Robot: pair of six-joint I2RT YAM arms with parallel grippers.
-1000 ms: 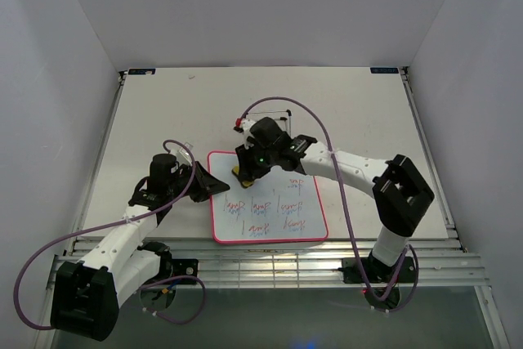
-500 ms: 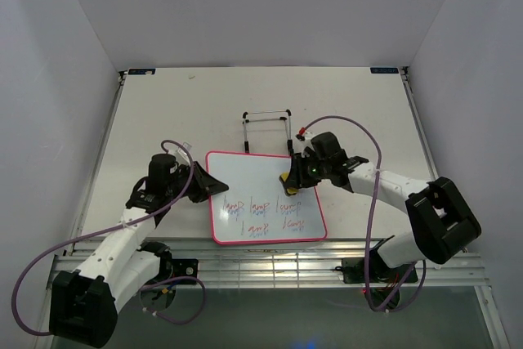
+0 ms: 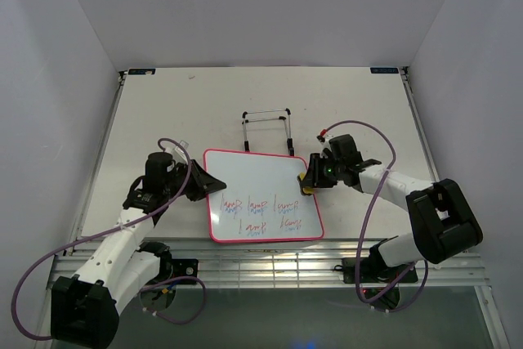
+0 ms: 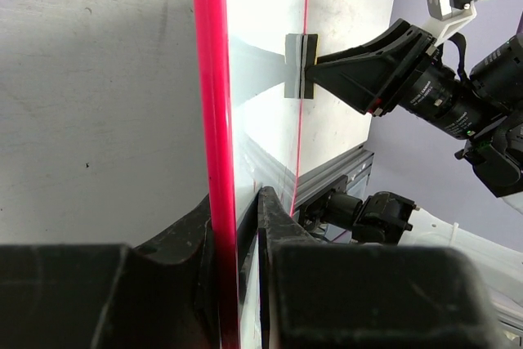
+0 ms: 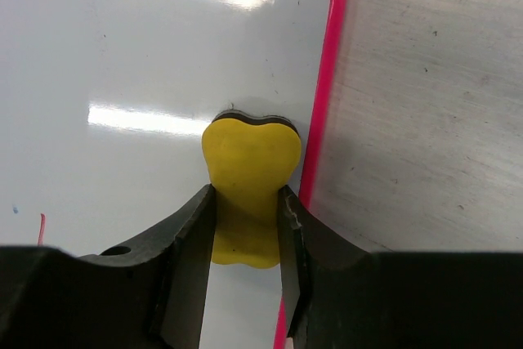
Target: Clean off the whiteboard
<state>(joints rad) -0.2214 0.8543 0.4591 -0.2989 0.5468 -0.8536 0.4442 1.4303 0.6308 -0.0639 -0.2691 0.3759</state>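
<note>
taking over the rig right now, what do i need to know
Left gripper: shut on the left edge of the whiteboard.
Right gripper: shut on the yellow eraser, which sits on the board at its right edge, in the upper part.
Done: the upper part of the board is clean.
Left: two rows of red and blue scribbles across the lower half need wiping.

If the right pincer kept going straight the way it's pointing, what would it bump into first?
The whiteboard. The right pincer grips the yellow eraser, which already seems to rest on the white face by the pink right edge, so pushing on would probably just press it harder.
</note>
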